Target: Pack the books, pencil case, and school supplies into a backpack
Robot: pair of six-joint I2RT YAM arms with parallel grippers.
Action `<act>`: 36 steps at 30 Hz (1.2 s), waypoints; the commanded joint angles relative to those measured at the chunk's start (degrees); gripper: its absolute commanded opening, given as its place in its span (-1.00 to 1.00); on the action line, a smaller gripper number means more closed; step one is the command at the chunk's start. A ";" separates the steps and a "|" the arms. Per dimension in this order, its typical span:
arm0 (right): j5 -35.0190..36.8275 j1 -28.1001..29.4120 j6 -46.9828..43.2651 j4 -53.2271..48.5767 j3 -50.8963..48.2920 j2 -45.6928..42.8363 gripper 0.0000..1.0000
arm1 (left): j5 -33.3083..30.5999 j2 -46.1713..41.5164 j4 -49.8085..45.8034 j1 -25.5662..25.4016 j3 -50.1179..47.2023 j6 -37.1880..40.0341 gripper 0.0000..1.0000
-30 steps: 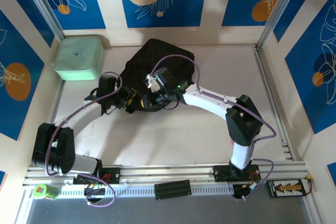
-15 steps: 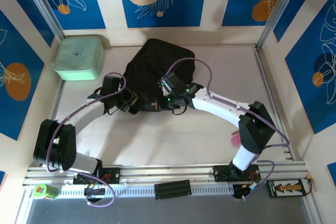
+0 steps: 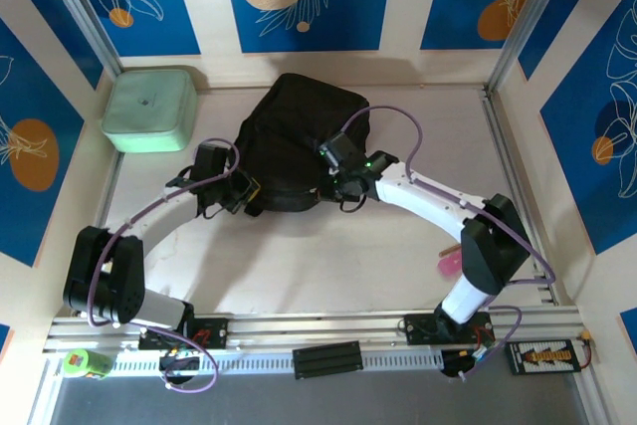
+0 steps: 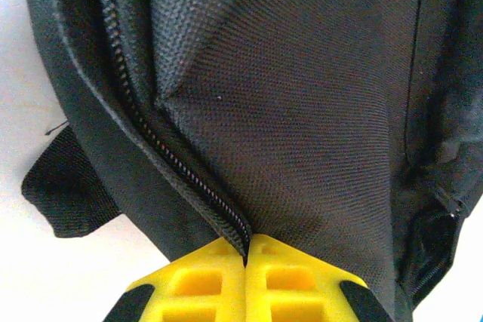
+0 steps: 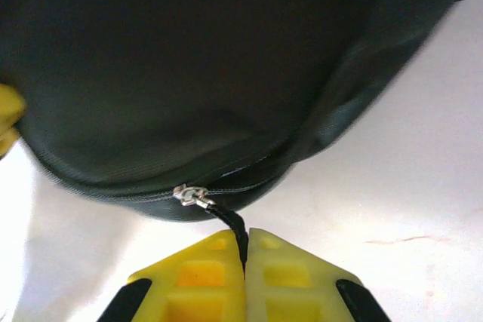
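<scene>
From above I see one black backpack (image 3: 294,136) lying at the back of the table (image 3: 328,256). There are two arms, and both reach to its near edge. The left gripper (image 3: 242,193) is at the left corner and the right gripper (image 3: 333,181) is at the near right side. One green box (image 3: 149,108) sits in the far left corner, well apart from the backpack. One small pink thing (image 3: 449,264) lies by the right arm.

From the left wrist, the two yellow fingers (image 4: 204,277) are squeezed tight together. They pinch the backpack (image 4: 302,111) right where the zip (image 4: 173,160) ends. One strap end (image 4: 68,194) pokes out on the left.

From the right wrist, the two yellow fingers (image 5: 287,269) are also squeezed tight. They hold one thin black cord (image 5: 235,225). The cord hangs from one silver zip tab (image 5: 190,195) on the backpack's (image 5: 189,73) rim.
</scene>
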 commanded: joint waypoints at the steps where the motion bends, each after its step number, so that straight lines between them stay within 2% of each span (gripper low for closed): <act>1: 5.18 -3.53 -2.90 -5.85 2.45 1.19 -1.00 | -6.39 1.07 -5.79 1.33 0.00 3.82 -1.00; 11: 6.58 -7.01 -9.23 -9.36 10.03 6.15 -1.00 | -6.34 0.20 -9.33 1.46 -1.39 8.84 -1.00; 16: -0.81 -6.67 -15.34 -7.34 11.58 6.99 -1.00 | -5.06 -1.32 -11.66 1.46 -0.29 12.20 -1.00; 17: -4.34 -6.50 -17.62 -6.91 11.85 7.09 -1.00 | -4.31 -2.12 -12.75 1.45 0.58 14.04 -0.90; 20: -12.82 -5.19 -23.20 -6.62 12.54 6.81 -1.00 | -2.89 -4.46 -19.35 1.14 5.50 18.54 -0.29; 23: -15.78 -4.11 -24.18 -8.74 14.36 7.14 -1.00 | -2.87 -6.00 -25.00 0.19 11.19 24.27 0.00; 27: -17.03 -4.21 -21.77 -9.56 14.60 7.19 -1.00 | -1.26 -6.62 -23.17 -2.33 14.05 29.91 0.15; 31: -17.63 -4.93 -19.05 -8.51 13.85 6.64 -1.00 | 4.67 -4.35 -12.05 -5.95 12.48 36.16 0.23; 33: -18.21 -5.36 -18.03 -7.69 13.38 6.28 -1.00 | 6.56 -1.74 -8.77 -7.88 12.58 41.78 0.24; 36: -19.35 -6.25 -17.04 -7.35 13.06 6.10 -1.00 | 7.24 2.24 -9.13 -10.54 15.10 53.03 0.24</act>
